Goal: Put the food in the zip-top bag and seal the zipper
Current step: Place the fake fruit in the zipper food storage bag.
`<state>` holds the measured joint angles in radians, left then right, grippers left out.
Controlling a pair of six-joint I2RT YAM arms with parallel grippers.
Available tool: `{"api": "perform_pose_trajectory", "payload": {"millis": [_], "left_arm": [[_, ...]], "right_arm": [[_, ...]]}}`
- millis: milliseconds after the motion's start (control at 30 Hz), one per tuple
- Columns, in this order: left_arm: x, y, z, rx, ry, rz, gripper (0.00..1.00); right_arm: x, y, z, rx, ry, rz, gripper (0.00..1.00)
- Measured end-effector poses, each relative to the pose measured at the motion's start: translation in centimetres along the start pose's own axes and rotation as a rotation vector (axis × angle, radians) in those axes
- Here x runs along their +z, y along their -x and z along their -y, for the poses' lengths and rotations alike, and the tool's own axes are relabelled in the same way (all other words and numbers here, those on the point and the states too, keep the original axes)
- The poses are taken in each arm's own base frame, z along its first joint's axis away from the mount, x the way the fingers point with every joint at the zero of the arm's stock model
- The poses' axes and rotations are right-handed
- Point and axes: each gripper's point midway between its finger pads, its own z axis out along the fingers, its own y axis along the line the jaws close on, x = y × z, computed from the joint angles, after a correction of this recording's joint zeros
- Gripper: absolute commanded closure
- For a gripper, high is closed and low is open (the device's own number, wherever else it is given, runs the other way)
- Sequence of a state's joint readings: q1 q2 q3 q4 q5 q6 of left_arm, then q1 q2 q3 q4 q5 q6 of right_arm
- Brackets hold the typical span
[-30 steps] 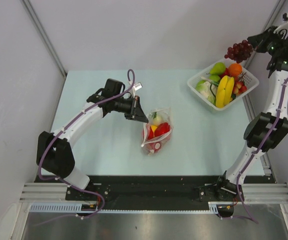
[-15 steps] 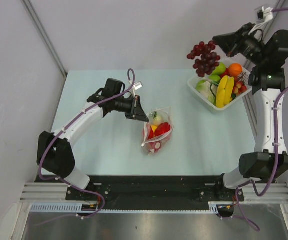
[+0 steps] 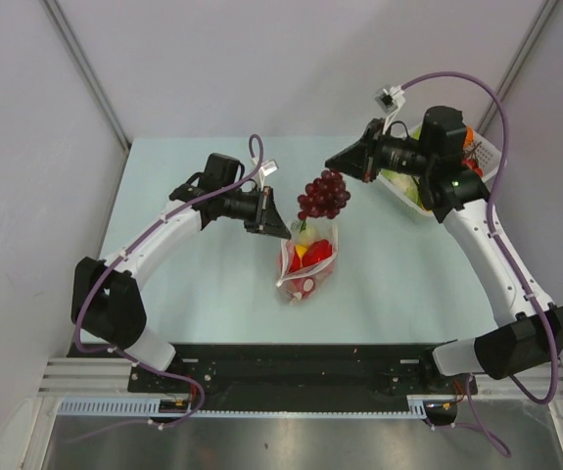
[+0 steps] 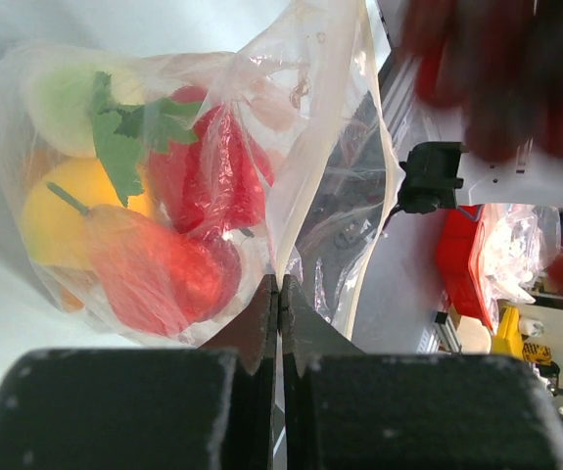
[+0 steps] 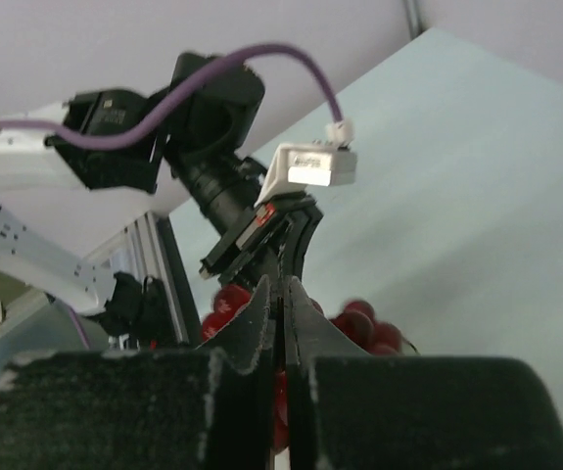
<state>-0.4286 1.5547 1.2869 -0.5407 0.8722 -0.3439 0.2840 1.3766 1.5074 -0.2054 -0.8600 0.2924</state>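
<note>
The clear zip-top bag (image 3: 307, 259) lies mid-table holding a lemon (image 4: 61, 211), a red pepper (image 4: 154, 269) and a green-topped radish (image 4: 75, 93). My left gripper (image 3: 283, 233) is shut on the bag's mouth edge (image 4: 279, 245) and holds it up. My right gripper (image 3: 338, 163) is shut on the stem of the dark red grape bunch (image 3: 323, 195), which hangs in the air just above the bag's mouth. The grapes show behind my right fingers in the right wrist view (image 5: 359, 323). The zipper strip is not clear to see.
A white lattice basket (image 3: 484, 179) stands at the back right, mostly hidden by my right arm, with a green item (image 3: 396, 179) showing. The table's left and front parts are bare pale green surface (image 3: 193, 284).
My right arm has swung left from above the basket, carrying the grape bunch to just over the bag. The left arm and bag have not moved.
</note>
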Motion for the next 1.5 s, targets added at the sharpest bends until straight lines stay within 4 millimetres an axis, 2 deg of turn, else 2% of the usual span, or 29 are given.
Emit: {"api": "perform_pose_trajectory", "payload": {"millis": [167,267,500,600,700,967,1067,1233,1400,1433,1500], "left_arm": [[0.0,0.0,0.1,-0.006,-0.004,-0.001,1.00],[0.0,0.0,0.1,-0.006,-0.004,-0.001,1.00],[0.0,0.0,0.1,-0.006,-0.004,-0.001,1.00],[0.0,0.0,0.1,-0.006,-0.003,-0.001,1.00],[0.0,0.0,0.1,-0.006,-0.004,-0.001,1.00],[-0.1,0.0,0.1,-0.006,-0.003,0.000,1.00],[-0.1,0.0,0.1,-0.006,-0.003,0.000,1.00],[0.0,0.0,0.1,-0.009,-0.005,0.001,1.00],[-0.1,0.1,0.3,-0.011,-0.016,0.002,1.00],[-0.1,0.1,0.3,-0.012,-0.017,0.002,1.00],[-0.3,0.2,0.2,-0.018,-0.020,0.005,1.00]], "right_arm": [[1.3,-3.3,-2.5,-0.036,0.084,-0.096,1.00],[1.8,-5.3,-3.3,-0.051,0.122,-0.144,1.00],[2.4,-10.6,-2.6,0.016,0.125,-0.255,1.00],[2.7,-12.2,-1.9,0.042,0.095,-0.282,1.00],[3.1,-12.5,-1.5,0.071,0.061,-0.279,1.00],[4.2,-10.2,-1.7,0.194,0.014,-0.190,1.00],[4.4,-10.2,-1.4,0.234,-0.014,-0.182,1.00],[5.2,-11.6,-0.8,0.292,-0.069,-0.204,1.00],[5.9,-15.0,-0.6,0.297,-0.091,-0.267,1.00],[6.0,-15.8,-0.5,0.287,-0.097,-0.282,0.92],[5.9,-16.8,-0.1,0.269,-0.110,-0.304,0.67]]}}
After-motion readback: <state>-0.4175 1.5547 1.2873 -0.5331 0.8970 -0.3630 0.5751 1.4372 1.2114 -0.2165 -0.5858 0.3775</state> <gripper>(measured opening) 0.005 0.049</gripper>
